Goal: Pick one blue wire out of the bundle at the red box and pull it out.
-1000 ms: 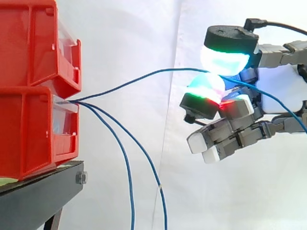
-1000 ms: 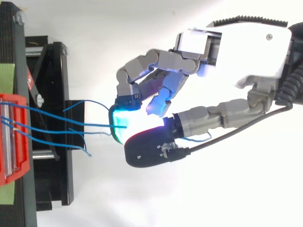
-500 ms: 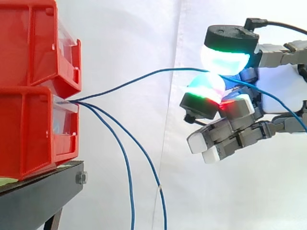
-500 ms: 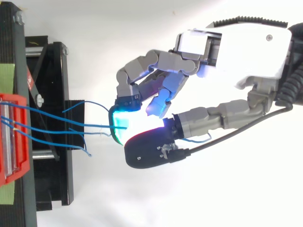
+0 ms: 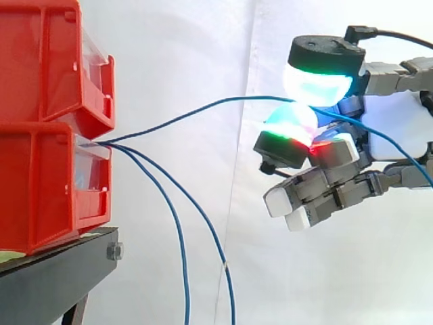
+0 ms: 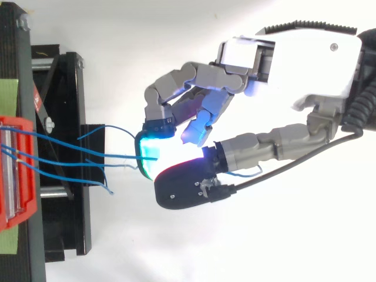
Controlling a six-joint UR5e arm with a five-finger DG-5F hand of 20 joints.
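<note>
Robot hand [image 5: 396,132] sits well right of the stacked red plastic boxes [image 5: 34,68] on the black metal stand [image 5: 54,277], its glowing pads [image 5: 314,81] clamped on one thin blue wire [image 5: 203,108]. That wire arcs back into the lower box [image 5: 40,189], not taut. Two other blue wires [image 5: 177,223] hang free. Pick looks done; the pull-out is left.

The red bins [image 5: 47,169] were glossy moulded plastic with clear plastic fronts [image 5: 91,172]. The stand [image 5: 54,284] beneath was matt black metal, with a dull steel bolt [image 5: 114,252]. The blue wire [image 5: 203,107] had smooth, faintly shiny insulation. The curtain [image 5: 203,54] was matt white cloth. The hand [image 5: 396,135] had a smooth white plastic shell, satin grey links and translucent pads [image 5: 318,82] under matt black caps.
</note>
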